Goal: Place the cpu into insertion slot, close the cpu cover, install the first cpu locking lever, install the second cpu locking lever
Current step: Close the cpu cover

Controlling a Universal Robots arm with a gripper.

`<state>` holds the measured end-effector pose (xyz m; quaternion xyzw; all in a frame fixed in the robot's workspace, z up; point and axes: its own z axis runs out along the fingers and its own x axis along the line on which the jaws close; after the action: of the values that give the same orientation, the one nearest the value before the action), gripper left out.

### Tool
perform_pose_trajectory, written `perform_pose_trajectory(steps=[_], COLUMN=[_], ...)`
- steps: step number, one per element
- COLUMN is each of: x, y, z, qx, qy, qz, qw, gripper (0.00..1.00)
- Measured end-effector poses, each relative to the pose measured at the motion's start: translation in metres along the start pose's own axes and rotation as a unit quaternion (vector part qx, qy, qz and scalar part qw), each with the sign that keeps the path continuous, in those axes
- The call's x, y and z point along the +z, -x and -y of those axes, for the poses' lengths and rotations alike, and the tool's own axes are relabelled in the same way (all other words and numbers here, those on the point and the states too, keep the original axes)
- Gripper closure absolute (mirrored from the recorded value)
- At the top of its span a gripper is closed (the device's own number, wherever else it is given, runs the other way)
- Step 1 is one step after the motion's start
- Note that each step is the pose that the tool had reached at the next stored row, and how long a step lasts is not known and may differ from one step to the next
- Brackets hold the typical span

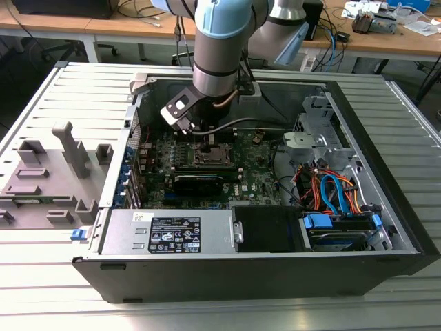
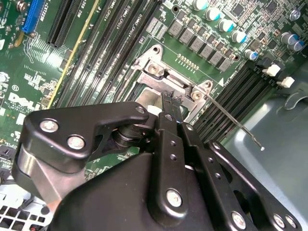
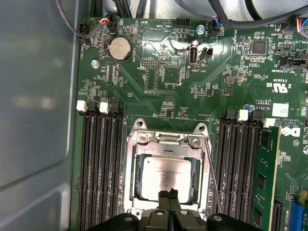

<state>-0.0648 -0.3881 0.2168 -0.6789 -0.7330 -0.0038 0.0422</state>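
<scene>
The cpu (image 3: 166, 171) lies flat in its socket on the green motherboard, its pale silver top showing through the window of the cpu cover (image 3: 132, 163), which lies down over it. My gripper (image 3: 169, 194) is shut, its two black fingertips pressed together at the cover's edge with nothing between them. In the second wrist view the fingertips (image 2: 169, 102) sit right over the socket frame (image 2: 159, 72). A thin wire locking lever (image 3: 212, 168) runs along one side of the socket; its free end (image 2: 261, 148) sticks out over the memory slots. In the exterior view the gripper (image 1: 209, 147) stands over the socket inside the open case.
Rows of black memory slots (image 3: 98, 168) flank the socket, with a memory stick (image 3: 267, 183) in one. A grey case wall (image 3: 33, 120) is close by. The power supply (image 1: 172, 233) and bundled cables (image 1: 331, 189) fill the case's front. A grey fixture (image 1: 48, 172) lies at the exterior view's left.
</scene>
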Motion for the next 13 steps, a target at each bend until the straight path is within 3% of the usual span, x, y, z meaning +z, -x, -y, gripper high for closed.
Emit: perform_pose_trajectory(steps=[8,13], x=[-0.0007,-0.003], y=[0.0009,0.0009], z=[-0.012,-0.0142], qx=[0.001,0.001], qy=[-0.008,-0.009], qz=[-0.0007,-0.0008], qw=[1.0,1.0], gripper=[0.89,0.89])
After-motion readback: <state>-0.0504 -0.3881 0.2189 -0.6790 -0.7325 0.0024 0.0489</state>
